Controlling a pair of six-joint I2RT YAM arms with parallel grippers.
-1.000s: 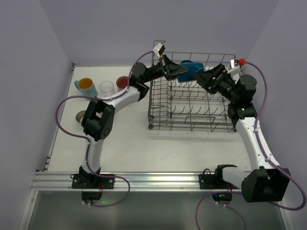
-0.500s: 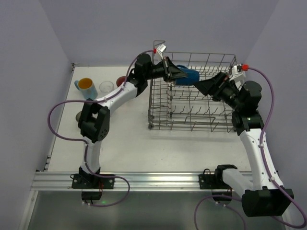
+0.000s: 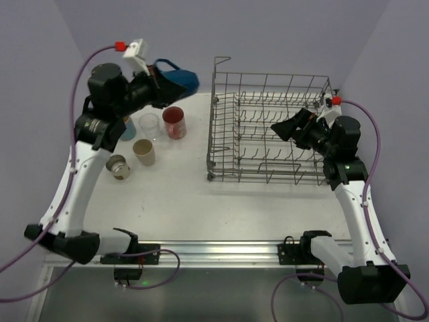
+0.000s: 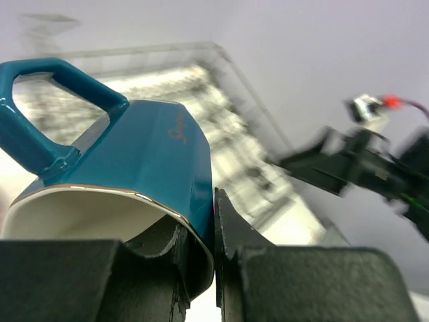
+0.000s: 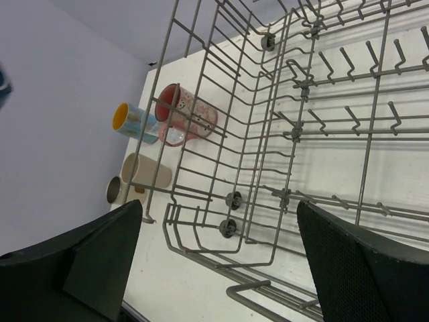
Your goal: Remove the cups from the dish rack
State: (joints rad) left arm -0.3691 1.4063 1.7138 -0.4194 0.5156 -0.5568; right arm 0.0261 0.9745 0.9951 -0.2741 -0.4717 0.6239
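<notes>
white table (image 3: 194, 194), lavender walls (image 3: 201, 33). my left gripper (image 4: 214, 225) clamps a dark blue ceramic mug (image 4: 151, 157) above far-left-corner cups (image 3: 174, 122); my right gripper (image 3: 285, 127) gapes over the grey wire dish rack (image 3: 265, 144).

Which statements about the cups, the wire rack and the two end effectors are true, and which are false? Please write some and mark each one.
1. The left end effector pinches the wall of the dark blue ceramic mug. True.
2. The grey metal wire dish rack holds two cups. False: no cup is visible in it.
3. The right end effector is shut on a beige cup. False: it is open and holds nothing.
4. The pink-red tumbler stands upright on the white table, outside the rack. True.
</notes>
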